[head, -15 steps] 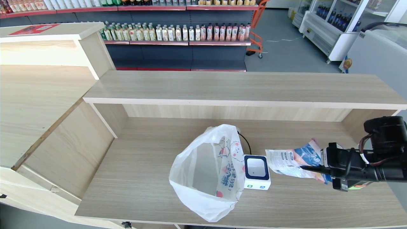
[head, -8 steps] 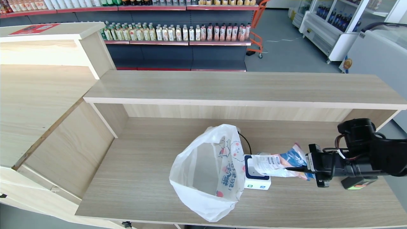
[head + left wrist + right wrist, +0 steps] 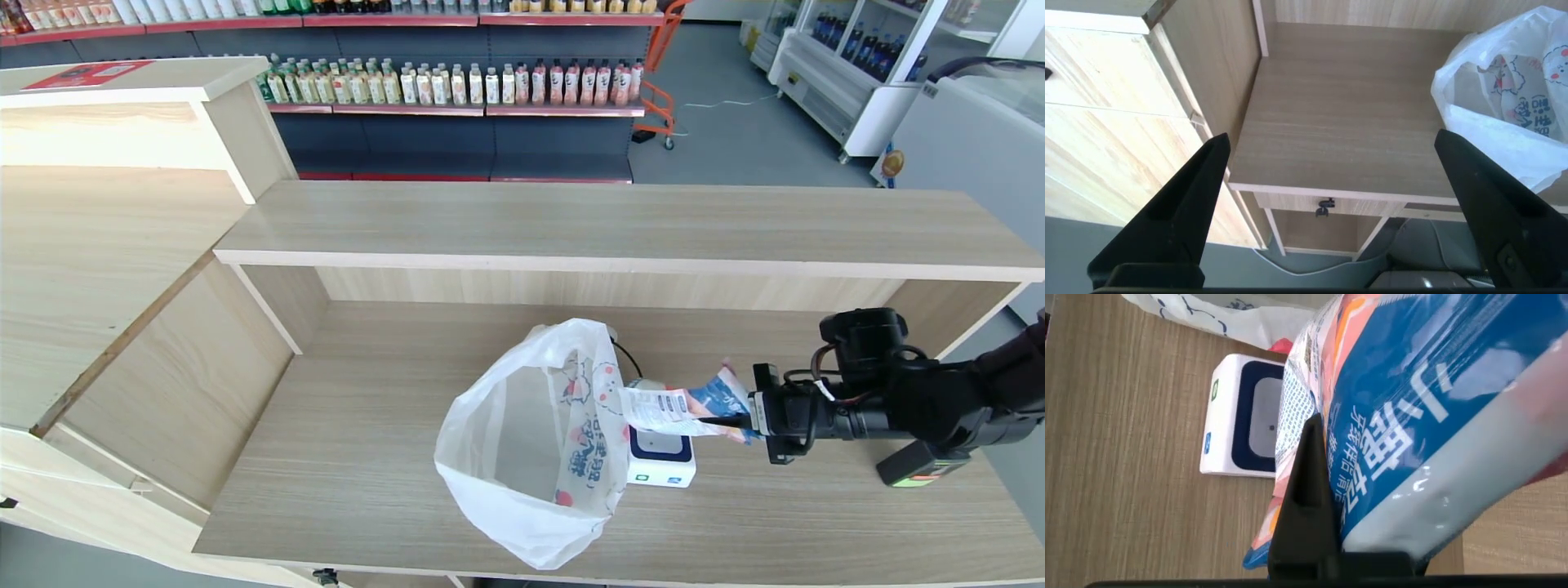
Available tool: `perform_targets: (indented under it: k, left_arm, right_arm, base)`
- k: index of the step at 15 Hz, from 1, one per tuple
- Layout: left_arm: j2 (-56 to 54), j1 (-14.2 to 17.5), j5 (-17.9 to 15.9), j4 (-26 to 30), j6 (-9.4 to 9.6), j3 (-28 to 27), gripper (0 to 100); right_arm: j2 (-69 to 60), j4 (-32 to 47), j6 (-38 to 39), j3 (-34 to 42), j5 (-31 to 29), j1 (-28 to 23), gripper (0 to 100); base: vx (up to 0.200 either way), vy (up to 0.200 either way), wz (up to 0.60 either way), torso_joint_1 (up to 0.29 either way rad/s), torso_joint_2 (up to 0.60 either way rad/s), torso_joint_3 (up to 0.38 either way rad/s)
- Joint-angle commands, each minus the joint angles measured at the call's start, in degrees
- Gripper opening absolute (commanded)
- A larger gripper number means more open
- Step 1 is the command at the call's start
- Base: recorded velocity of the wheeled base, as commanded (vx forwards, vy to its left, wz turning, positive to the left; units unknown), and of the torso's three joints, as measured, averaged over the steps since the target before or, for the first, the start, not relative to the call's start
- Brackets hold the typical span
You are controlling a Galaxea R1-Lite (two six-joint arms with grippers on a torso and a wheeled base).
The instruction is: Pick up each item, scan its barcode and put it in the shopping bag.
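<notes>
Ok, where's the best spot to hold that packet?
Probably its flat right end, coming in sideways from the right, the way the right gripper holds it. The packet looks thin and flat, so two fingers can pinch across it there, and that leaves the white label end free over the scanner.

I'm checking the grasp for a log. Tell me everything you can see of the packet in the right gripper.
The packet is a soft, glossy plastic pouch, blue and white with pink-orange edges and a white printed panel facing up. The right gripper is shut on one end, holding it roughly level above the scanner, clear of the counter. Its free end reaches the rim of the shopping bag; whether they touch is unclear.
</notes>
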Motion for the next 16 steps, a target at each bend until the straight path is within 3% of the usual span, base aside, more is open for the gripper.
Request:
perform_targets:
  k: [1, 12, 14, 16]
  left_arm:
    - [-0.02, 0.00, 0.02, 0.00, -0.02, 0.00, 100]
    - [-0.02, -0.09, 0.02, 0.00, -0.02, 0.00, 100]
    - [-0.02, 0.00, 0.02, 0.00, -0.02, 0.00, 100]
    - [-0.02, 0.00, 0.02, 0.00, -0.02, 0.00, 100]
  right_arm:
    - [2.40, -0.65, -0.08, 0.02, 0.64, 0.91, 0]
    - [-0.94, -1.88, -0.78, 0.63, 2.66, 0.73, 0]
    - [-9.20, -1.62, 9.42, 2.83, 3.10, 0.65, 0]
    - [-18.87, -1.62, 27.17, 5.55, 3.01, -0.41, 0]
  base:
    - [0.000, 0.000, 0.00, 0.000, 0.00, 0.000]
    - [0.000, 0.000, 0.00, 0.000, 0.00, 0.000]
    - [0.000, 0.000, 0.00, 0.000, 0.00, 0.000]
    - [0.000, 0.000, 0.00, 0.000, 0.00, 0.000]
